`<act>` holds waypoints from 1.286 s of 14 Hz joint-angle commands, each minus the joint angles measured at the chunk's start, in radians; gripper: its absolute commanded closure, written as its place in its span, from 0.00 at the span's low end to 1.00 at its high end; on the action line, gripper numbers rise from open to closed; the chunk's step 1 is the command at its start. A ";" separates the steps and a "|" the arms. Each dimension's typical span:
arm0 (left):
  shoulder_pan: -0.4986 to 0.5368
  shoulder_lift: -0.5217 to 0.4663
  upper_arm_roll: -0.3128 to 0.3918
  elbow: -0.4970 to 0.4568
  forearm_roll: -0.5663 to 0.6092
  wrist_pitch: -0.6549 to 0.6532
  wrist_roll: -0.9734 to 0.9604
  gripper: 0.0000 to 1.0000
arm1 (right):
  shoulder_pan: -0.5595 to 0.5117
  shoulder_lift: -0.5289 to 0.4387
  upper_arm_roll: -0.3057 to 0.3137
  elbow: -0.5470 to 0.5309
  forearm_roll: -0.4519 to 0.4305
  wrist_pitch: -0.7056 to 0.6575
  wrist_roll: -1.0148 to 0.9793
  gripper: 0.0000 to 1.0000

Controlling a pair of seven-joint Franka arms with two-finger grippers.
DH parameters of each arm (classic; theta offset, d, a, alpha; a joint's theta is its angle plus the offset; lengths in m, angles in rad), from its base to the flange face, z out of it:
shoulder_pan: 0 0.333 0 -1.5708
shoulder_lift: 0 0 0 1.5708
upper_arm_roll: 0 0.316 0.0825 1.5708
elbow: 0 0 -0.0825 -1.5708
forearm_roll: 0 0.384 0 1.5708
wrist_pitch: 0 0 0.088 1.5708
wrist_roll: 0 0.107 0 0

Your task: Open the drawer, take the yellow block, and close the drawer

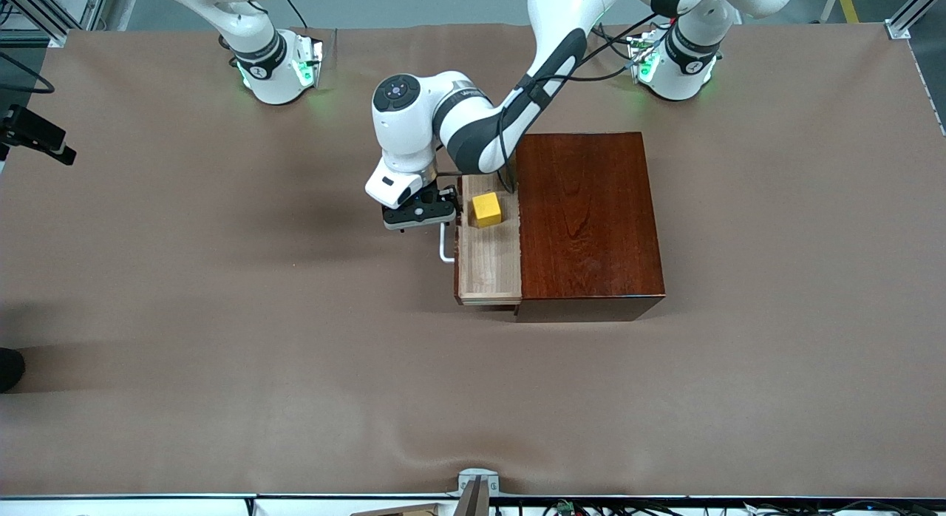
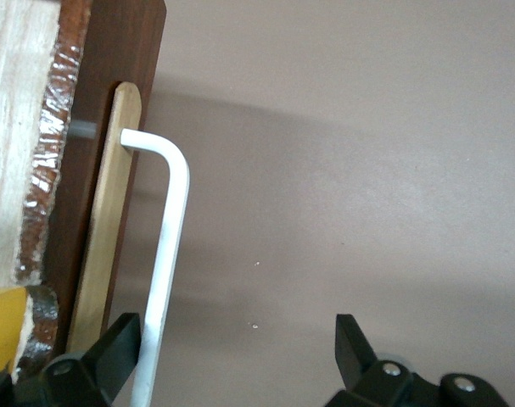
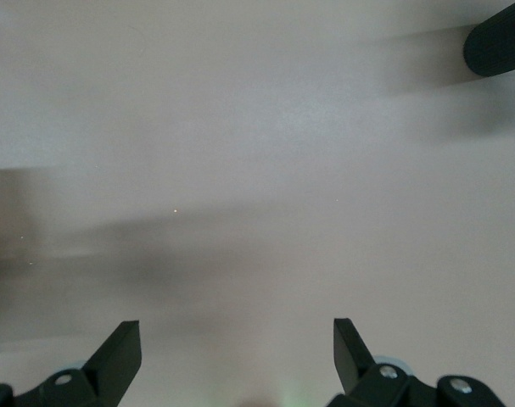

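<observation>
Left gripper (image 1: pixel 419 214): black two-finger tool of the white left arm, jaws spread apart, clamped on nothing, hanging just over the white loop handle (image 2: pixel 159 271); in the left wrist view the handle runs right beside one finger (image 2: pixel 113 349).

Drawer (image 1: pixel 491 265): pale light-wood sliding tray, pulled well out of the glossy mahogany-coloured wooden box (image 1: pixel 587 220) toward the right arm's end of the table.

Yellow block (image 1: pixel 486 209): small bright yellow cube sitting in the tray, near the middle of its length, at about three o'clock from the left gripper in the front view and just beside it.

Right gripper (image 3: pixel 236 356): jaws wide apart, empty, over bare brown table covering (image 1: pixel 222 353); the right arm waits up by its base.

Stage: by my reckoning the drawer is open and the block not yet taken.

Risk: a finger could hook the handle on moving across and drag the tray. The block lies close to the tray's handle-side wall, so a descending finger may land on the rim or nudge the cube askew.

Writing: a small grey mark on the left arm's wrist, too small to read; no other labels that I can make out.
</observation>
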 commanded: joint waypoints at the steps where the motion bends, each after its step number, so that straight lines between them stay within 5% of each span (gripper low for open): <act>1: -0.014 0.043 0.004 0.076 -0.019 0.008 -0.022 0.00 | -0.021 0.004 0.015 0.013 0.020 -0.011 -0.004 0.00; 10: 0.024 -0.104 0.019 0.067 -0.007 -0.199 0.019 0.00 | -0.023 0.004 0.015 0.012 0.020 -0.011 -0.006 0.00; 18: 0.372 -0.475 0.016 0.036 -0.023 -0.544 0.324 0.00 | -0.007 0.027 0.023 0.019 -0.041 0.002 -0.020 0.00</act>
